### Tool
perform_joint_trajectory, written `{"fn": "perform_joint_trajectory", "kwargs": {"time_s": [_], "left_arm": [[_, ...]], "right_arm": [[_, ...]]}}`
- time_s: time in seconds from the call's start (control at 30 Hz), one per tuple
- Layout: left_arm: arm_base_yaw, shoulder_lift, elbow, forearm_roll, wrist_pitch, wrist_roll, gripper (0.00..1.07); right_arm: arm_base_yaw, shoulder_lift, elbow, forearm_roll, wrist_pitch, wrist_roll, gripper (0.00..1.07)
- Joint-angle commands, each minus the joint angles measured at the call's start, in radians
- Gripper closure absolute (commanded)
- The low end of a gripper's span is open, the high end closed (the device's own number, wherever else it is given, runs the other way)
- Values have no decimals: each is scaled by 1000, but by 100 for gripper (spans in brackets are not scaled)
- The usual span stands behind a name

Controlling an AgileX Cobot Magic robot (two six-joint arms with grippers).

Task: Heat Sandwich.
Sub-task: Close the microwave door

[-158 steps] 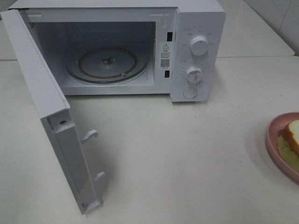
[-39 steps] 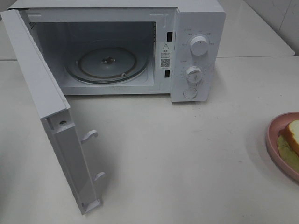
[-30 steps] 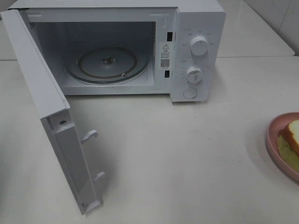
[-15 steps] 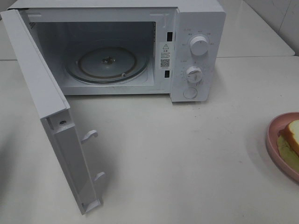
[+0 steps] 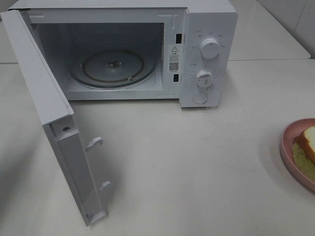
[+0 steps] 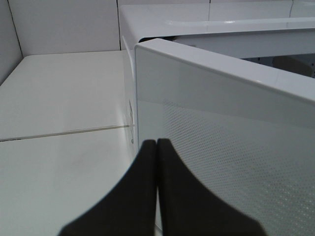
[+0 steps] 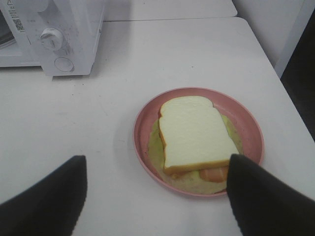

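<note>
The left gripper (image 6: 156, 147) is pressed fully shut, its two dark fingers (image 6: 142, 187) meeting along a thin seam with nothing between them. It points at the outer face of the microwave door (image 6: 221, 147), near the door's edge – a white panel with a fine dotted mesh across its window. Whether the tips touch the panel cannot be told from the wrist view.

The right gripper (image 7: 155, 196) stands wide, its dark fingers (image 7: 47, 199) spread far apart and holding nothing. Between them, farther out on the table, lies the sandwich (image 7: 194, 133): a slice of white bread on top, a pale yellow-green layer spreading out beneath it, and a strip of orange-pink filling showing at the near edge. It sits on a round pink plate (image 7: 142, 129), which it does not fill.

In the high view neither gripper appears. The plate (image 5: 286, 142) is cut off by the right edge of that view, with the sandwich (image 5: 309, 142) partly showing on it, well apart from the microwave (image 5: 209, 19). The microwave stands at the back of the white table (image 5: 197, 162) with its door (image 5: 44, 93) swung open to the left – the glass turntable (image 5: 113, 69) inside is bare. Two round knobs (image 5: 210, 48) sit one above the other on the control panel, with a round button (image 5: 200, 98) below them.
</note>
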Motion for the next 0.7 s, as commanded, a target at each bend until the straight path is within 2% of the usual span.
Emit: {"fn": "perform_joint_trajectory", "kwargs": {"time_s": [0.03, 0.07, 0.17, 0.2, 0.3, 0.37, 0.43, 0.5, 0.53, 0.6, 0.7], "left_arm": [[-32, 19, -20, -2, -12, -16, 107], [-32, 19, -20, -2, -12, -16, 107], [-118, 57, -41, -21, 22, -1, 107], [-118, 57, -41, -21, 22, -1, 107], [-214, 94, -42, -139, 25, 49, 107], [-234, 100, -42, -169, 24, 68, 107], [-310, 121, -42, -255, 24, 133, 107], [-359, 133, -42, -325, 22, 168, 107], [-359, 133, -42, -325, 22, 168, 107], [-415, 151, -43, -414, 16, 202, 107], [-455, 167, -44, -467, 9, 213, 107]], "right_arm": [[-8, -28, 0, 2, -5, -14, 32], [-8, -28, 0, 2, -5, -14, 32], [-8, -28, 0, 2, -5, -13, 32], [-8, -28, 0, 2, -5, -13, 32], [-8, -28, 0, 2, -5, -13, 32], [-8, -28, 0, 2, -5, -13, 32], [-8, -28, 0, 2, -5, -13, 32], [-8, -28, 0, 2, -5, -13, 32], [-8, -28, 0, 2, -5, -13, 32], [-8, -28, 0, 2, -5, -13, 32], [-8, -28, 0, 2, -5, -13, 32]]}}
